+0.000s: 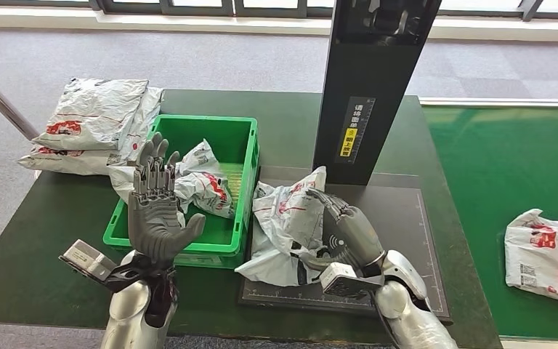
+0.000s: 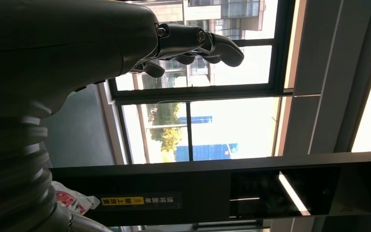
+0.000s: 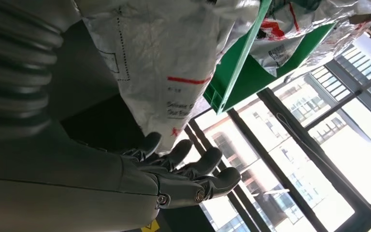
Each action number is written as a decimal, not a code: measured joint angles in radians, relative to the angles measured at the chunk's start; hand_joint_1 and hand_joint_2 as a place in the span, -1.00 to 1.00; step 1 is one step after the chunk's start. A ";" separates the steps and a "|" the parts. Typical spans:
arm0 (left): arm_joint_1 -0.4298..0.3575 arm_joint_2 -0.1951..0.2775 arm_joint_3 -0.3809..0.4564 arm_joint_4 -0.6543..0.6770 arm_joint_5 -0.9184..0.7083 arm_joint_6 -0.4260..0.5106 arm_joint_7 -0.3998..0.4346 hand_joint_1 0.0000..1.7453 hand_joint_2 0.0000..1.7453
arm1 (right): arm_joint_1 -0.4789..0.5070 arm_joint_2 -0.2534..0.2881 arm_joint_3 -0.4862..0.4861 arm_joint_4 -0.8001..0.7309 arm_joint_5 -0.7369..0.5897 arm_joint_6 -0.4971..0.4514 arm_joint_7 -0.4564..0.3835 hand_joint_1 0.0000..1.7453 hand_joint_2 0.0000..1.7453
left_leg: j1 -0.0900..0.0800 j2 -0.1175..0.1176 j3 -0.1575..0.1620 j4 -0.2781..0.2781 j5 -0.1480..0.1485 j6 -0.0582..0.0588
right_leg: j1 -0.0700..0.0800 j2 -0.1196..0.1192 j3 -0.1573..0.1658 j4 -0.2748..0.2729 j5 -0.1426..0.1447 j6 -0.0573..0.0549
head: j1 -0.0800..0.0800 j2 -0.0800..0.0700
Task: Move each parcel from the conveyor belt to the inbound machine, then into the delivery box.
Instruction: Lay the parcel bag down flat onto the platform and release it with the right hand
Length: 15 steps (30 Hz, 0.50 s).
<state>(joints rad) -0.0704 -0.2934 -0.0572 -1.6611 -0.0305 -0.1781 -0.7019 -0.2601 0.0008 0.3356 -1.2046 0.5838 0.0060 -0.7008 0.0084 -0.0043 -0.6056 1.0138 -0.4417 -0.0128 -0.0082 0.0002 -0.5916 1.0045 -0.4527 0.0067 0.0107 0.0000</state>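
The right hand [image 1: 341, 236] lies against the crumpled white plastic parcel with red print [image 1: 285, 218], fingers spread along its side. From the right wrist view the fingertips [image 3: 207, 164] sit just off the film, so whether it truly grips is hard to say; it looks like a loose cradle, not a firm hold. That parcel rests on the dark flat scanning pad [image 1: 407, 218] of the inbound machine, at the foot of its tall black post [image 1: 374, 87].

The left hand [image 1: 156, 211] is raised, palm forward, fingers apart and holding nothing, over the near wall of the green plastic delivery box [image 1: 241, 145], which stands just beside the pad and holds more white parcels.

To do this step well, the right hand should close on a thick fold of the bag, lift it clear of the box wall, then release inside. Another white parcel [image 1: 548, 254] waits on the green conveyor belt [image 1: 494, 160], beyond the pad.
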 joint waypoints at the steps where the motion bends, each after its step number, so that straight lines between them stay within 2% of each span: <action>1: -0.003 0.000 0.000 0.003 0.000 0.000 0.000 -1.00 1.00 | 0.000 0.000 -0.001 -0.002 -0.001 -0.003 0.000 -1.00 -1.00 | 0.000 0.000 0.000 0.000 0.000 0.000 | 0.000 0.000 0.000 0.000 0.000 0.000 | 0.000 0.000; 5: -0.011 0.000 0.000 0.015 0.000 0.000 0.000 -1.00 1.00 | 0.000 -0.001 -0.003 -0.005 0.001 -0.023 0.000 -1.00 -1.00 | 0.000 0.000 0.000 0.000 0.000 0.000 | 0.000 0.000 0.000 0.000 0.000 0.000 | 0.000 0.000; 7: -0.017 0.000 0.000 0.020 -0.001 0.001 0.000 -1.00 1.00 | 0.000 0.002 -0.015 -0.006 0.020 -0.074 0.001 -1.00 -1.00 | 0.000 0.000 0.000 0.000 0.000 0.000 | 0.000 0.000 0.000 0.000 0.000 0.000 | 0.000 0.000; 11: -0.027 0.001 -0.018 0.036 -0.032 0.031 0.000 -1.00 1.00 | -0.001 0.041 -0.111 -0.034 0.026 -0.254 0.004 -1.00 -1.00 | 0.000 0.000 0.000 0.000 0.000 0.000 | 0.000 0.000 0.000 0.000 0.000 0.000 | 0.000 0.000; 15: -0.075 0.012 -0.101 0.131 -0.201 0.154 0.003 -1.00 1.00 | -0.001 0.081 -0.219 -0.114 -0.068 -0.443 0.002 -1.00 -1.00 | 0.000 -0.002 0.000 0.001 0.000 0.000 | 0.000 -0.003 0.001 0.000 0.000 0.000 | 0.000 0.000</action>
<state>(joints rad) -0.1457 -0.2813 -0.1585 -1.5305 -0.2313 -0.0246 -0.6987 -0.2610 0.0820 0.1168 -1.3185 0.5156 -0.4371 -0.6988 0.0080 -0.0059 -0.6054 1.0143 -0.4415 -0.0125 -0.0087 -0.0023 -0.5905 1.0044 -0.4526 0.0069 0.0107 0.0000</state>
